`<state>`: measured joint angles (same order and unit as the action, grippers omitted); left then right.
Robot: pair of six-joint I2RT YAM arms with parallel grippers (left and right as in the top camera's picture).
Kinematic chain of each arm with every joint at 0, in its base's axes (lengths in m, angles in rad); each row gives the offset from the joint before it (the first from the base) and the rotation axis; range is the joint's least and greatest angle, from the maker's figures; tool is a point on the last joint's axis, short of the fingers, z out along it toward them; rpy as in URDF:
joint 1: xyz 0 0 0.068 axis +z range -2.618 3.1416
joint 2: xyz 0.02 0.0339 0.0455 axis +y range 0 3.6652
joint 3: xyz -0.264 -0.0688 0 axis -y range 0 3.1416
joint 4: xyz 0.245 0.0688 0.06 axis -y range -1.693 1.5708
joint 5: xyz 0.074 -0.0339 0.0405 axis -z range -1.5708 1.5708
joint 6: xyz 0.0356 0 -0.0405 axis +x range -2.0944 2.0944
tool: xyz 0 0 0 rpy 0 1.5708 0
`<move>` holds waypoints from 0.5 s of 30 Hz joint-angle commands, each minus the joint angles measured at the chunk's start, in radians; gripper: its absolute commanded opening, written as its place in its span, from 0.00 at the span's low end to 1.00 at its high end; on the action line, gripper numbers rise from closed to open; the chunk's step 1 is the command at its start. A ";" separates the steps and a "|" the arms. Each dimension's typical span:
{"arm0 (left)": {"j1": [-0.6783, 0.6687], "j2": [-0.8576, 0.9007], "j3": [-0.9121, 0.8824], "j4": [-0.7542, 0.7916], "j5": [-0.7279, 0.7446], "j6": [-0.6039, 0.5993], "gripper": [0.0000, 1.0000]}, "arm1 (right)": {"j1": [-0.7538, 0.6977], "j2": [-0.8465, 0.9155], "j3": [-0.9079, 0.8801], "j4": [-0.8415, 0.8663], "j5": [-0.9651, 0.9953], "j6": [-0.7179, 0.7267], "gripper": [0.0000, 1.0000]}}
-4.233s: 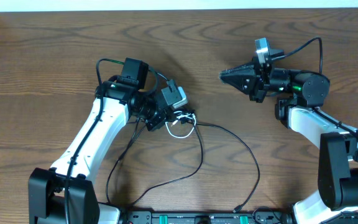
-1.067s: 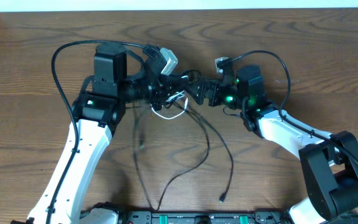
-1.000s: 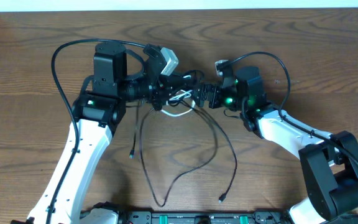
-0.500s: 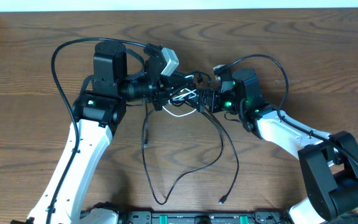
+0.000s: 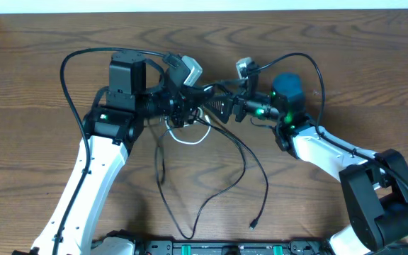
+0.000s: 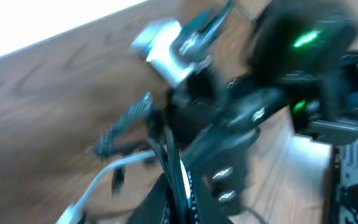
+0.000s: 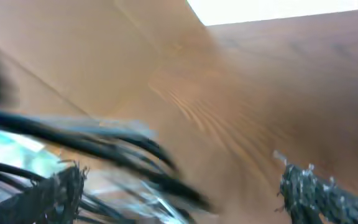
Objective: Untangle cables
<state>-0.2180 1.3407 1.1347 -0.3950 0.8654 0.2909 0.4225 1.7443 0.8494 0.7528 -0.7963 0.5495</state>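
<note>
- Left arm – seen from overhead, its white link climbs from the near left corner of the wooden desk [image 5: 34, 57], bends at a black elbow, and the wrist reaches right toward the middle.
- Left end effector [image 5: 202, 95] – its fingers are pressed together on the cables [image 5: 205, 117], where they bunch up at its tip.
- Right arm – it comes up from the near right corner, and its wrist points left, straight at the other arm.
- Right end effector [image 5: 217, 108] – its jaws stand wide apart, and its tip meets the left one at the bunch. In its own blurred wrist view, dark strands cross between the two fingertips. Whether they touch a finger cannot be told.
- Black cable [image 5: 227, 188] – it drops from the bunch in long loops toward the near edge, and one small plug [image 5: 252, 227] lies apart on the desk.
- White cable [image 5: 187, 139] – a short loop just below the left end effector.
</note>
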 commanded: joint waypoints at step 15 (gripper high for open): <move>-0.002 -0.002 0.002 0.072 0.328 -0.069 0.08 | 0.006 -0.003 0.006 -0.451 0.343 -0.060 0.99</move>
<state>-0.2192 1.3411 1.1343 -0.3340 1.0805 0.2314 0.4294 1.7435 0.8558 0.3691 -0.6239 0.5285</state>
